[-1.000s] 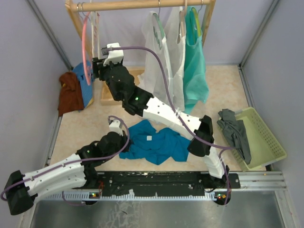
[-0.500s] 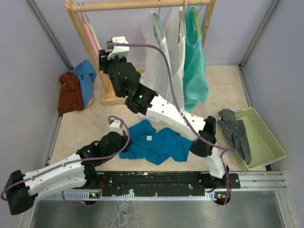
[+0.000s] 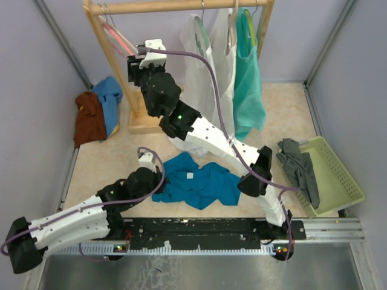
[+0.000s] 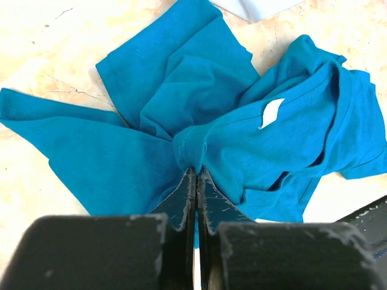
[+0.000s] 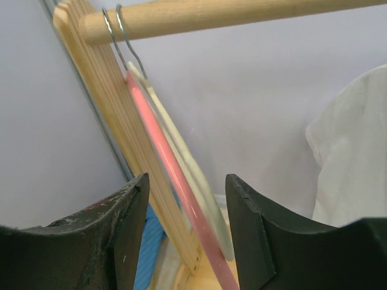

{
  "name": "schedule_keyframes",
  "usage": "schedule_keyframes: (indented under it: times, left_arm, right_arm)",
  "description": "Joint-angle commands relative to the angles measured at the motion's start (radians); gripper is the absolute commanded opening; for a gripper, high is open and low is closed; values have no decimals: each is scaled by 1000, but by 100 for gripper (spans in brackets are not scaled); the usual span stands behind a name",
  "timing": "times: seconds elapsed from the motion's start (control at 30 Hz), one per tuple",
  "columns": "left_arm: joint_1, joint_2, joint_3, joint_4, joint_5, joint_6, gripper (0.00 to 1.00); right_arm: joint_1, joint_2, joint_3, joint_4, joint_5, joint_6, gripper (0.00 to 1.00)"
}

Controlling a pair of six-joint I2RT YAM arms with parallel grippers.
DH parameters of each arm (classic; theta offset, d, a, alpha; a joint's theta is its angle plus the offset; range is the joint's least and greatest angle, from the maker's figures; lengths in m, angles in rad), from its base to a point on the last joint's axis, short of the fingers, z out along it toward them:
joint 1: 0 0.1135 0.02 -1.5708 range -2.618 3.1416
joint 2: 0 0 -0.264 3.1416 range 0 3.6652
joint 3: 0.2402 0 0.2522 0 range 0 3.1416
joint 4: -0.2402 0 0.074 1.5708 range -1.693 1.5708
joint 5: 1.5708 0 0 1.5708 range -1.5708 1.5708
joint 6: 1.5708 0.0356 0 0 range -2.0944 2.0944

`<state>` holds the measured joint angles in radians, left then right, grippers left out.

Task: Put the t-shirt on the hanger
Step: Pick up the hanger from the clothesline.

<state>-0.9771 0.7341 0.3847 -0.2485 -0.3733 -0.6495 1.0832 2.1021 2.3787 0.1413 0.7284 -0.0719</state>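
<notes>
The teal-blue t-shirt (image 3: 202,184) lies crumpled on the table in front of the arm bases, its white label (image 4: 271,112) showing. My left gripper (image 3: 158,175) sits at the shirt's left side, shut on a bunched fold of the t-shirt (image 4: 181,90) near the collar. My right gripper (image 3: 133,65) is raised by the rack's left post and stands open (image 5: 187,181). Seen between its fingers, farther off, hang the cream hanger (image 5: 206,200) and a pink hanger (image 5: 185,200) in front of it, both hooked on the rail. Neither touches the fingers.
The wooden rail (image 3: 181,6) and slanted post (image 5: 91,90) frame the rack. A white garment (image 3: 205,72) and a mint-green tank top (image 3: 248,84) hang at the right. A pale green basket (image 3: 341,175) holds grey cloth (image 3: 299,166). Brown (image 3: 89,118) and blue (image 3: 110,96) cloths lie at left.
The pink hanger, earlier pulled out from the rack at the right gripper, has swung back against the post. The right gripper moved up and right, jaws slightly narrower. Left arm unchanged.
</notes>
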Motion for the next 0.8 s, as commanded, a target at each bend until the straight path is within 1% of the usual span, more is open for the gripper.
schedule_keyframes:
  times: [0.0, 0.07, 0.13, 0.3, 0.37, 0.47, 0.77]
  left_arm:
    - [5, -24, 36, -23, -11, 14, 0]
    - [5, -33, 37, -30, -17, 16, 1]
    - [4, -41, 36, -32, -21, 19, 1]
    - [6, -27, 51, -29, -22, 27, 1]
    - [6, -18, 56, -25, -21, 32, 1]
    - [7, -8, 61, -20, -19, 34, 1]
    - [8, -5, 72, -27, -22, 33, 1]
  right_arm:
    - [-16, 4, 44, 8, -7, -59, 56]
    - [-24, -15, 21, 11, -4, -84, 57]
    - [-28, -45, -36, 27, -13, -112, 57]
    - [-28, -157, -214, 91, -102, -157, 57]
    - [-28, -195, -269, 115, -112, -164, 57]
    - [-37, -193, -245, 81, -107, -166, 56]
    - [-57, -102, -96, 0, -124, -172, 55]
